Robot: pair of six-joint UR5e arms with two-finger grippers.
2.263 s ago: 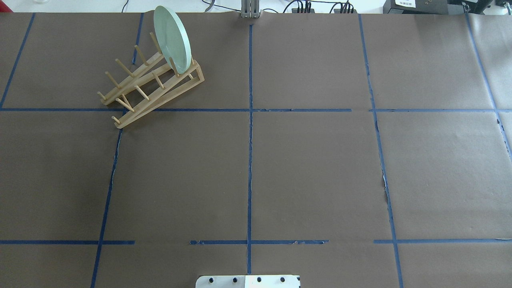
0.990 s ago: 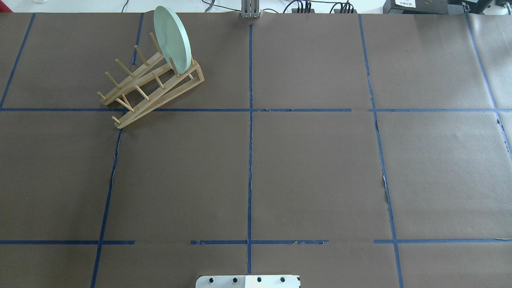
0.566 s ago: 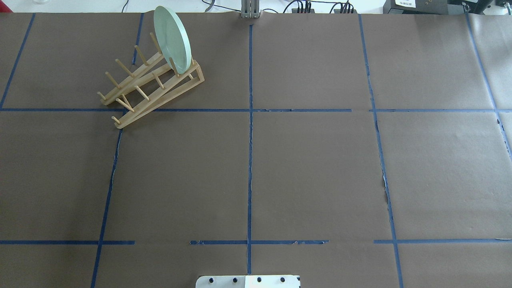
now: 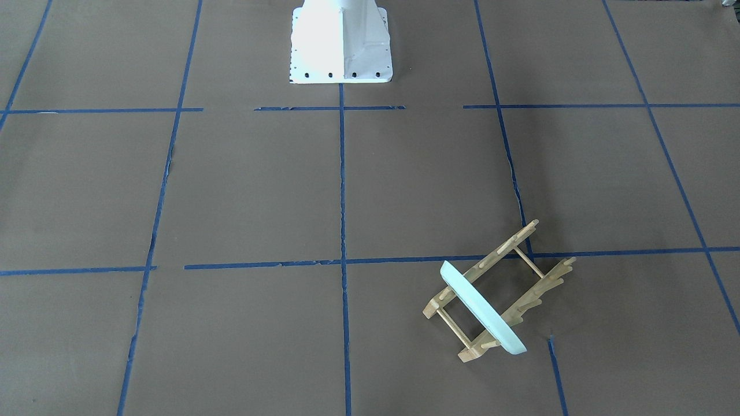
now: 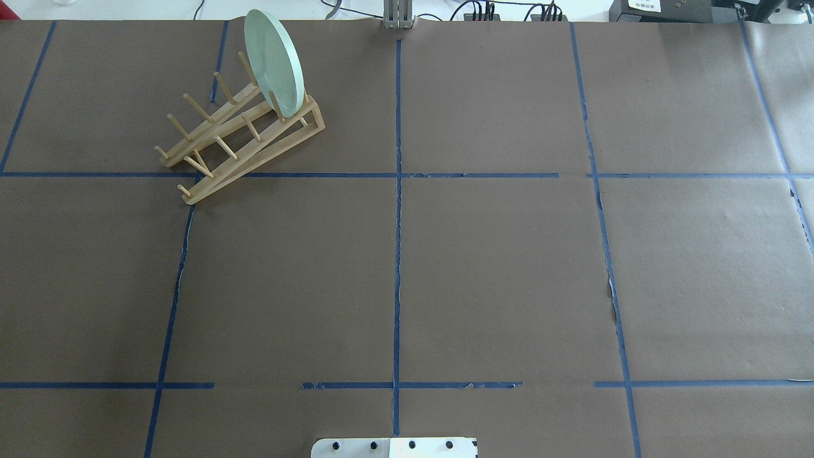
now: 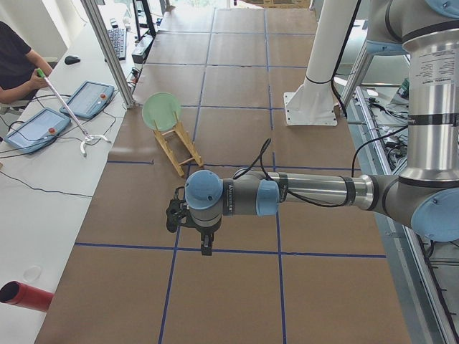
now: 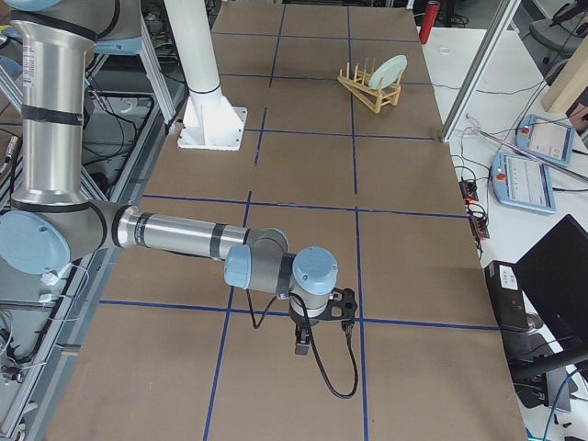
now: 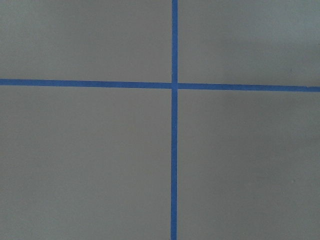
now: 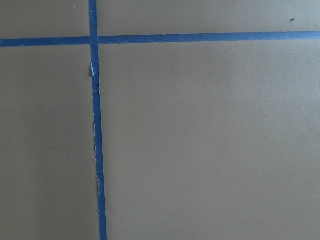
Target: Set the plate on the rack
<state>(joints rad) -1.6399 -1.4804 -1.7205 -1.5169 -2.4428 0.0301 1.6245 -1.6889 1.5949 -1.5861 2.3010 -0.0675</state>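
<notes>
The pale mint-green plate (image 5: 273, 60) stands on edge in the last slot of the light-wood rack (image 5: 219, 149), at the far left of the table. It leans between the pegs at the rack's far end (image 4: 483, 309). The rack (image 4: 509, 242) lies at a slant to the blue tape lines. Plate (image 6: 161, 111) and rack (image 6: 179, 147) also show in the left side view. My left gripper (image 6: 206, 249) shows only there, pointing down over the table, far from the rack. My right gripper (image 7: 303, 347) shows only in the right side view. I cannot tell whether either is open or shut.
Brown paper with blue tape lines covers the table. The white robot base (image 4: 340, 43) stands at the near edge. An operator (image 6: 16, 64) sits at a side table with tablets (image 6: 86, 99). A red cylinder (image 6: 25, 296) lies there.
</notes>
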